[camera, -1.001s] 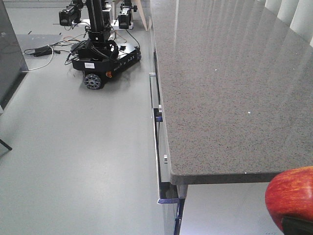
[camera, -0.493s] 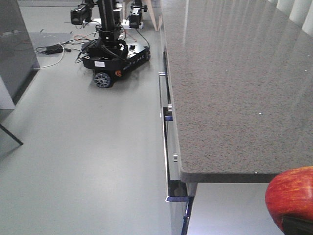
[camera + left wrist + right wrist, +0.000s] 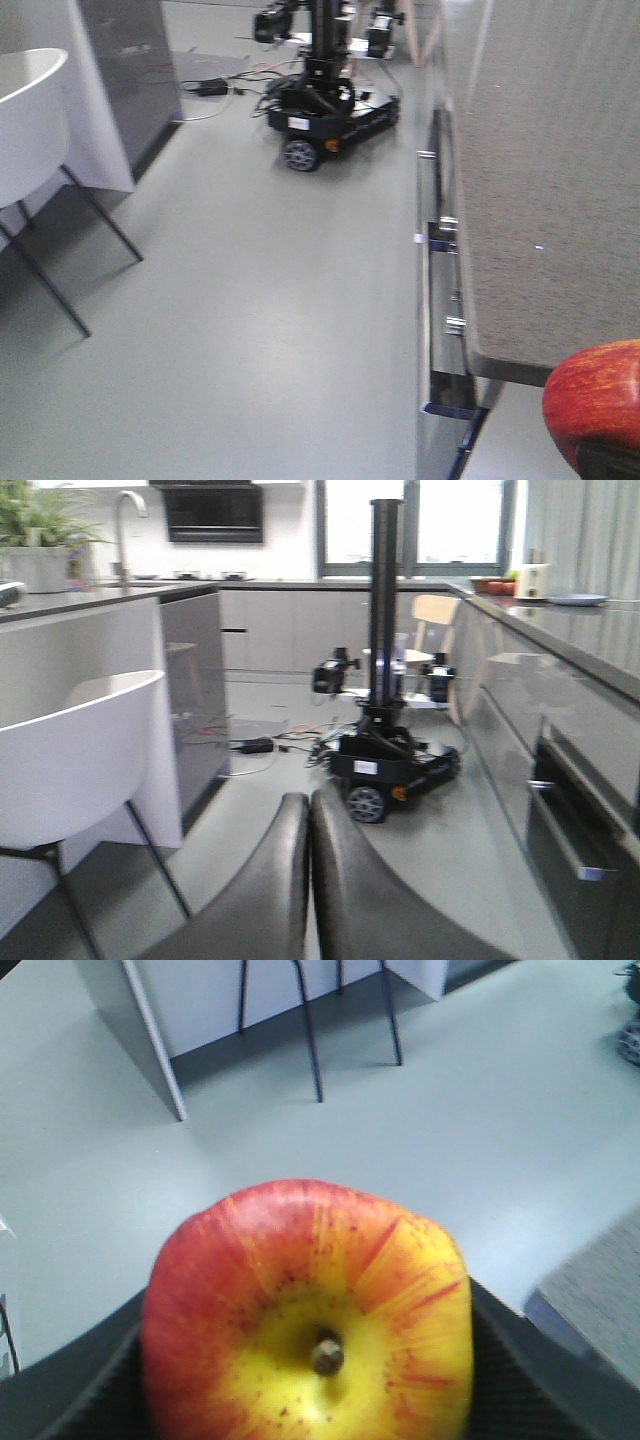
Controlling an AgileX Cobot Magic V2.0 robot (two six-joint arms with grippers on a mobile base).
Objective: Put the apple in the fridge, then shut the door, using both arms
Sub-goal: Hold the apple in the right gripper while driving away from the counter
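Observation:
The apple (image 3: 310,1310), red with a yellow patch around its stem, fills the lower part of the right wrist view. My right gripper (image 3: 310,1370) is shut on it, with a black finger (image 3: 85,1385) on the left and another on the right. In the front view the apple (image 3: 595,400) sits at the bottom right corner, above a bit of black gripper (image 3: 605,462). My left gripper (image 3: 308,815) is shut with nothing between its fingers and hangs over the grey floor. The fridge and its door are out of view.
A grey stone countertop (image 3: 540,200) with drawers and metal handles (image 3: 437,300) runs along the right. A black wheeled robot base (image 3: 325,110) stands ahead, with cables (image 3: 215,90) on the floor. At the left are a white chair (image 3: 25,120) and a dark grey panel (image 3: 130,70).
The front view has swung left: the countertop slid to the right edge, and the white chair came into view. The apple holds its place in the frame.

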